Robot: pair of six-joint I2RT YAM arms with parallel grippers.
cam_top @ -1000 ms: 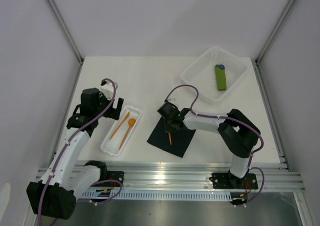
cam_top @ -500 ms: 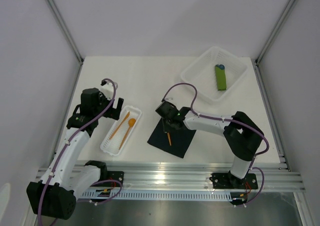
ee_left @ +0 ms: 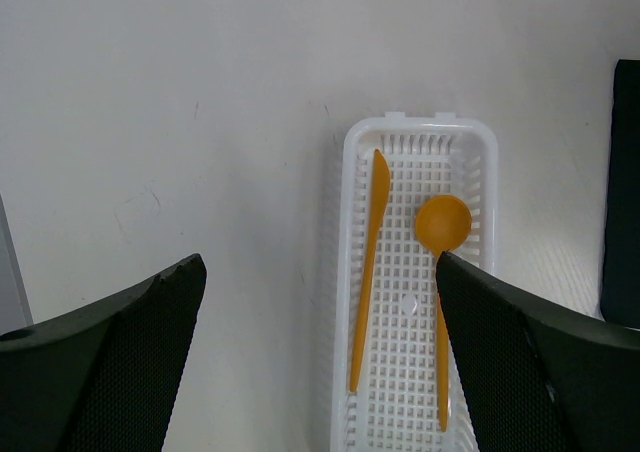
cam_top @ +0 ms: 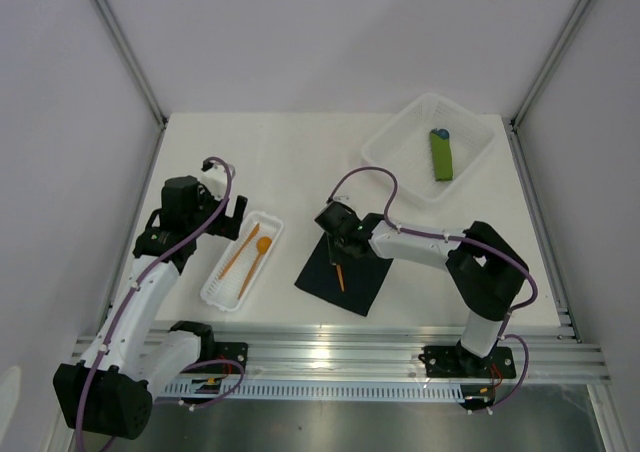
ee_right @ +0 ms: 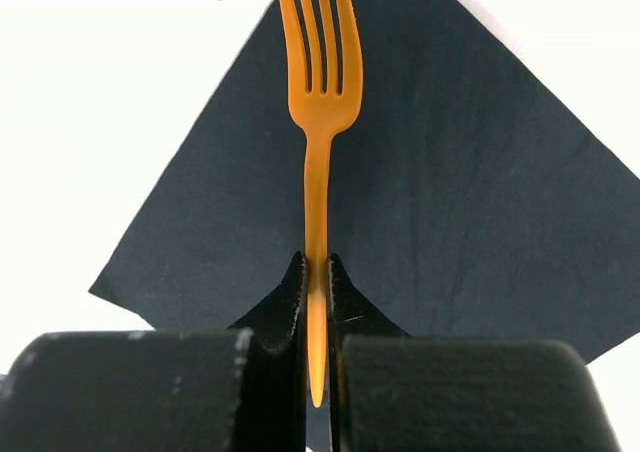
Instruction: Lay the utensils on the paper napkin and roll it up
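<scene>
Right tool [ee_right: 316, 277] pinches fork [ee_right: 318, 112] at handle end, over napkin [ee_right: 470, 202] — light, stiff, slick plastic; napkin thin, shifts easily. Left tool [ee_left: 320, 264] spread.

The napkin [cam_top: 318, 275] is laid on the table [cam_top: 290, 162], at the middle near the front edge. Over it the fork [ee_right: 318, 122] is held by its handle in the right pincer [ee_right: 315, 272], tines toward the back. Just left of the napkin a tray [ee_left: 340, 272] is set, with the knife [ee_left: 368, 272] laid in it and the spoon [ee_left: 443, 232] to the knife's right. At the far right a basket [cam_top: 400, 142] is placed, with a rolled bundle [cam_top: 441, 154] in it.
</scene>
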